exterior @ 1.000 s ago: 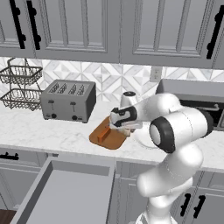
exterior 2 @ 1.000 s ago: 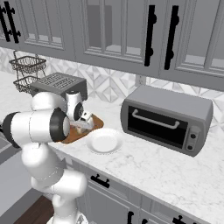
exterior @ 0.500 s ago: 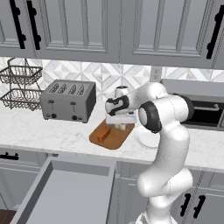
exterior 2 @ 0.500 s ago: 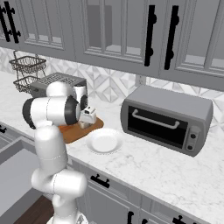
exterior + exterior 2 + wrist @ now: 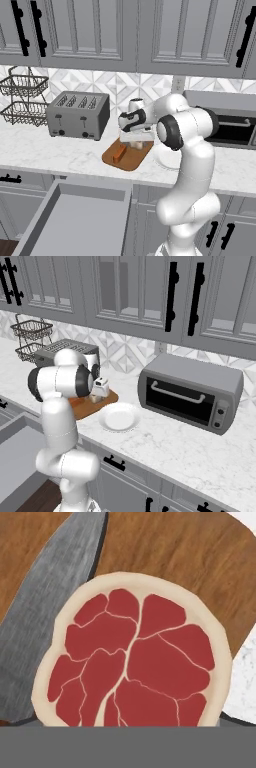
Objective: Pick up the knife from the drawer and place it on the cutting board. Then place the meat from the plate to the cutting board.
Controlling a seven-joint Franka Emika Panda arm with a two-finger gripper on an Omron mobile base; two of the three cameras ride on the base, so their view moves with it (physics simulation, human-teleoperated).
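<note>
My gripper (image 5: 135, 140) hangs low over the reddish-brown cutting board (image 5: 129, 159), shut on the meat (image 5: 136, 146). In the hand view the meat (image 5: 132, 657) is very close, red with a pale fat rim, and its edge covers part of the knife's grey blade (image 5: 50, 602). The knife (image 5: 119, 154) lies on the board's left half, orange-brown handle toward me. Whether the meat touches the board I cannot tell. Just right of the board sits the round white plate (image 5: 119, 418), bare. The wide grey drawer (image 5: 75, 220) stands pulled out below the counter, nothing inside it.
A grey toaster (image 5: 79, 115) stands left of the board, with black wire baskets (image 5: 22, 100) beyond it. A toaster oven (image 5: 192, 392) sits on the counter to the right. Marble counter lies bare in front of the oven. Wall cabinets hang overhead.
The hand has risen and shifted slightly left, still over the board, carrying the meat. The elbow swung upward. In the last half second it barely moved.
</note>
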